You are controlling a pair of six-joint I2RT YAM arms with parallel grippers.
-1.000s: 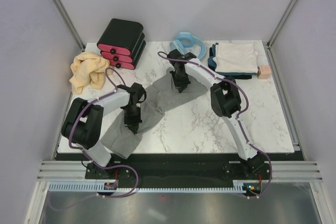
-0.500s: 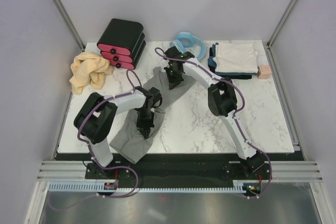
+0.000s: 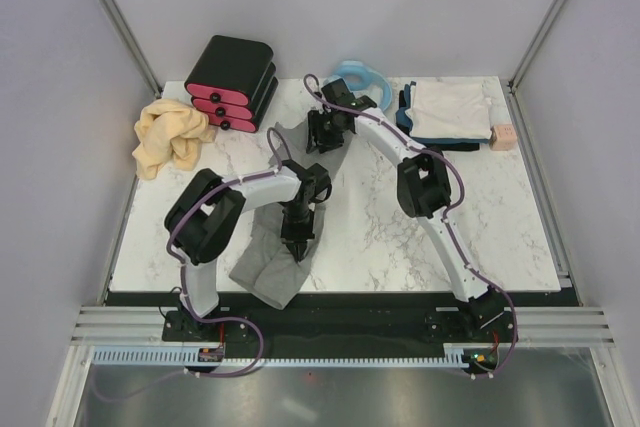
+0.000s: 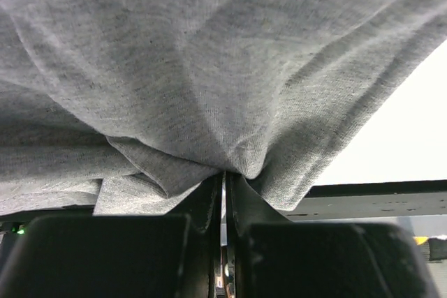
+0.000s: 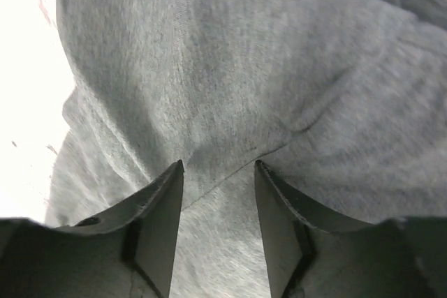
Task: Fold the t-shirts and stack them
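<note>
A large heather-grey t-shirt [image 3: 265,265] lies in a long strip from the table's middle to its front edge, where it hangs over. My left gripper [image 3: 298,247] is shut on a bunched fold of it [image 4: 209,68], the cloth pinched at the fingertips [image 4: 225,174]. My right gripper [image 3: 322,140] hovers open over the shirt's far end [image 5: 244,68], with cloth under its jaws [image 5: 218,165] but nothing gripped. A tan-yellow t-shirt [image 3: 168,137] lies crumpled at the left. A whitish folded t-shirt [image 3: 450,107] rests on a dark navy one [image 3: 404,112] at the back right.
A black box with pink drawers [image 3: 232,82] stands at the back left. A light-blue coiled hose [image 3: 357,77] lies at the back centre. A small peach block [image 3: 503,136] sits beside the folded stack. The marble table's [image 3: 480,217] front edge is right under the hanging shirt.
My right gripper opened and let go of the grey shirt, shifting back and left. My left gripper dragged its fold rightward, swinging the strip of shirt straighter front to back.
</note>
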